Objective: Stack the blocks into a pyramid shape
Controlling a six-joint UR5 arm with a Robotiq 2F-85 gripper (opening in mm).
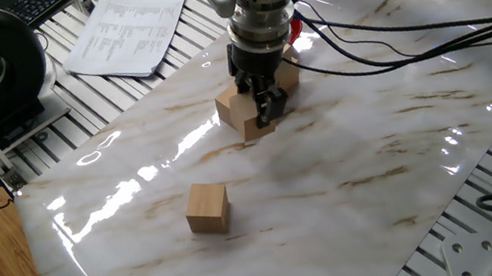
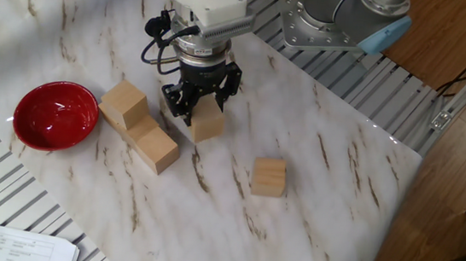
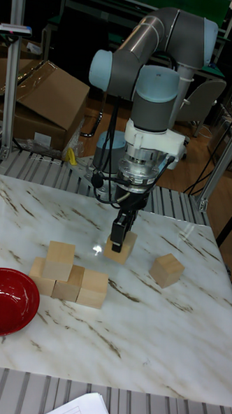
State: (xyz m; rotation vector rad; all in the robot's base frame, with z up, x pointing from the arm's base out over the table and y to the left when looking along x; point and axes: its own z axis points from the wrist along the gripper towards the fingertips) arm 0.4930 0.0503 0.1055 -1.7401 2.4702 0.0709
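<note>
A lone wooden block (image 3: 167, 269) sits apart toward one side edge of the marble table (image 3: 124, 347), while a red bowl (image 3: 9, 302) rests at the opposite edge near the front. Beside the bowl stands the started pyramid (image 3: 65, 276): blocks in a bottom row with one block (image 3: 60, 260) on top. Three are in the row. Farther back, toward the table's far edge, the gripper (image 3: 119, 239) is closed on a block (image 2: 208, 121), held above the table near the pile; how far above is unclear. To place it well, the arm should probably bring the block over the row, beside the upper block, and set it flat before letting go, so the next layer has an even base. Beyond the table edge lies a printed sheet (image 1: 127, 29); its text is too small to read. No brand marks are legible.
</note>
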